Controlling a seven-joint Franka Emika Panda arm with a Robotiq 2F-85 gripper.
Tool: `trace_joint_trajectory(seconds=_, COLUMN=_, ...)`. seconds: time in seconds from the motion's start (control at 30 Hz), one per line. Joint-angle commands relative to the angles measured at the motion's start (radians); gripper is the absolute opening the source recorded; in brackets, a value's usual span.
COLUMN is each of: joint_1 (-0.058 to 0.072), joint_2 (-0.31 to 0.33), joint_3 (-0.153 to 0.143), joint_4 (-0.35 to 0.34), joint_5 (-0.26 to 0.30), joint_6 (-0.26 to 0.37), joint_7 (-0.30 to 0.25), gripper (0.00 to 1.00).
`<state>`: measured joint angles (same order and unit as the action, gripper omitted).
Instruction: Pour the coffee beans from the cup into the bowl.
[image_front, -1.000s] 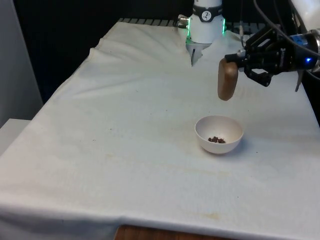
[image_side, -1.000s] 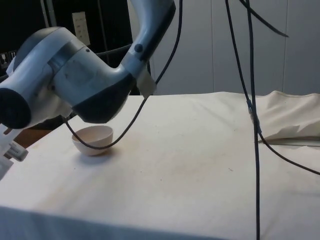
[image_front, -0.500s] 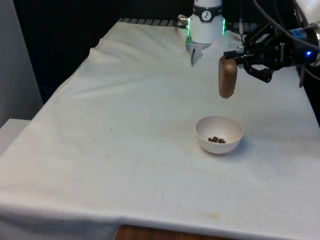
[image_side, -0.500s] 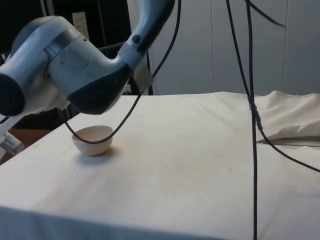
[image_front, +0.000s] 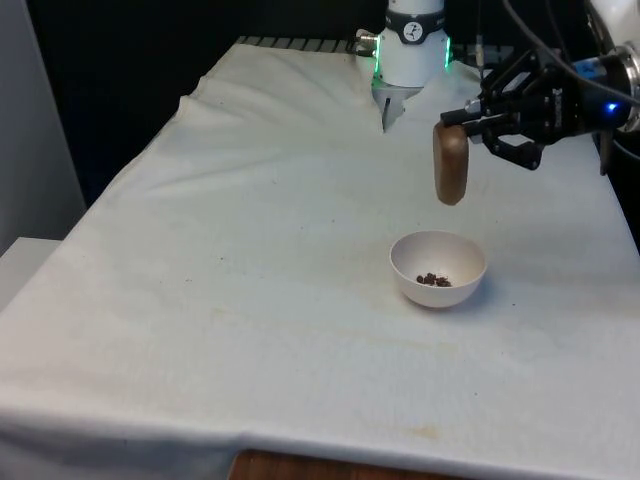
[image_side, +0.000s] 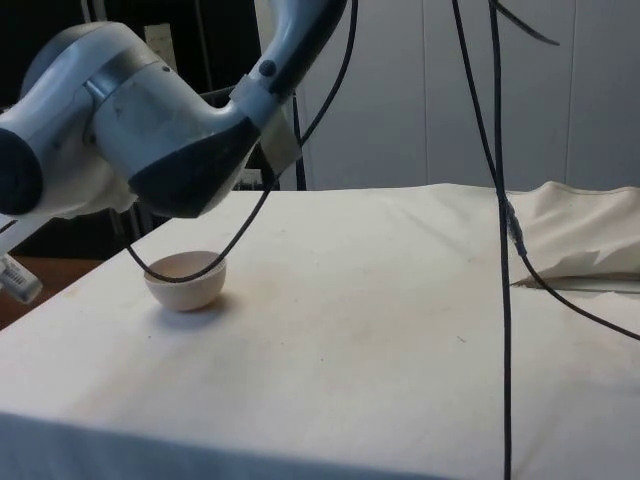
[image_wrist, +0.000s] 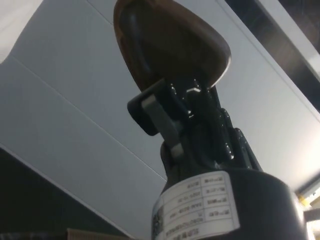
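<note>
My gripper (image_front: 462, 122) grips the cup (image_front: 450, 165), which hangs from my fingers (image_wrist: 159, 116). The bowl (image_front: 438, 268) sits on the table (image_front: 250, 270) directly below my hand, apart from the cup. Coffee beans (image_front: 433, 280) lie in the bowl.

In the side view the arm's bulky white and grey joint at upper left covers the cup and gripper, and a black cable crosses the bowl (image_side: 186, 280) rim. The beans (image_front: 433, 280) are too small to count, perhaps a dozen.
</note>
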<state>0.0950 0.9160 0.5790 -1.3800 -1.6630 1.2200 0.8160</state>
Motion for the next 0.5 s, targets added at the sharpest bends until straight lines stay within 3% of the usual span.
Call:
trace_joint_trajectory(seconds=0.0, joint_1=-0.011, joint_2=-0.003, joint_3=0.010, joint_4=0.002, joint_5=0.013, joint_6=0.016, joint_7=0.001, gripper=0.00)
trace_joint_trajectory(seconds=0.27, joint_1=-0.024, joint_2=-0.007, joint_3=0.012, joint_4=0.012, joint_5=0.044, joint_6=0.047, joint_7=0.014, gripper=0.00)
trace_joint_trajectory(seconds=0.3, joint_1=-0.014, joint_2=-0.001, joint_3=0.002, joint_4=0.016, joint_5=0.035, joint_6=0.034, joint_7=0.013, gripper=0.00)
trace_joint_trajectory(seconds=0.33, joint_1=-0.026, joint_2=-0.007, joint_3=0.013, joint_4=0.014, joint_5=0.053, joint_6=0.051, joint_7=0.018, gripper=0.00)
trace_joint_trajectory(seconds=0.47, joint_1=-0.030, joint_2=-0.011, joint_3=0.012, joint_4=0.016, joint_5=0.072, joint_6=0.062, joint_7=0.026, gripper=0.00)
